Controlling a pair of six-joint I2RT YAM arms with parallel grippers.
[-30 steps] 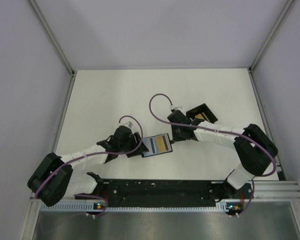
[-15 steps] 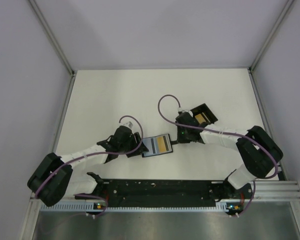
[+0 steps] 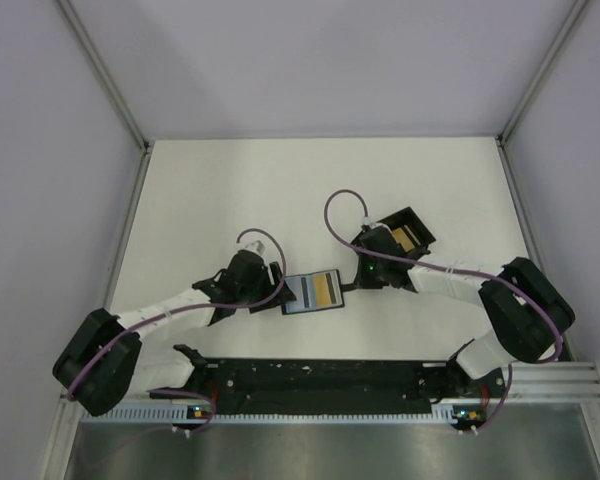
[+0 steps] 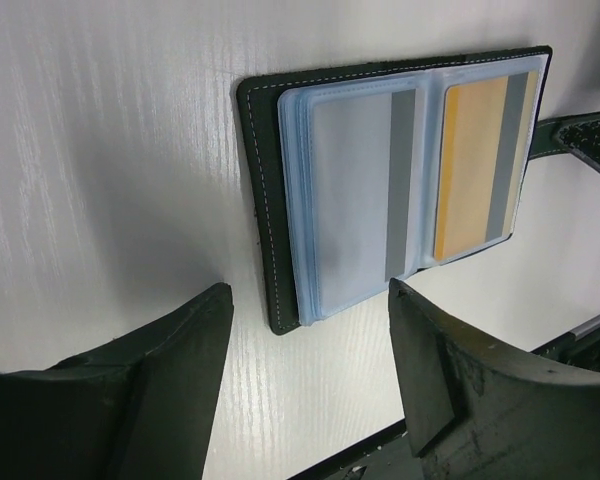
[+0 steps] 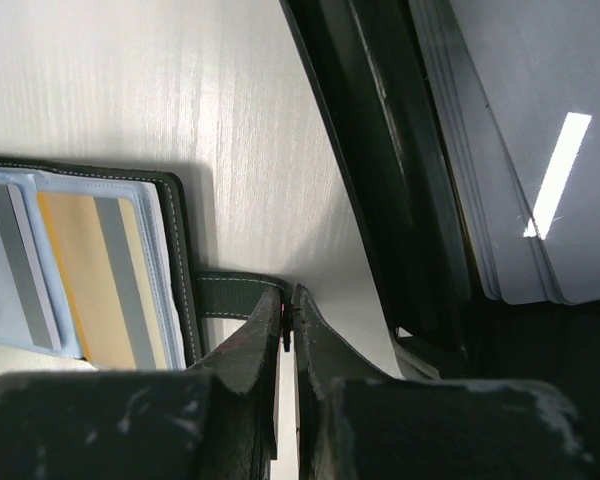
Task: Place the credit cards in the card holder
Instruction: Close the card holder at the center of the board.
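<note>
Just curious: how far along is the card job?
Done: an orange card and a grey card sit in clear sleeves of the open black stitched card holder. In hand: right end effector pinches its strap; left end effector open above. Left: any cards in the black box, unclear.

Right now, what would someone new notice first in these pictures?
An open card holder lies in the middle of the table, its clear sleeves showing a grey card and an orange card. The left gripper hangs open at one end, and the right gripper is shut at its strap. Farther back on the right sits an open black box with a gold patch.
</note>
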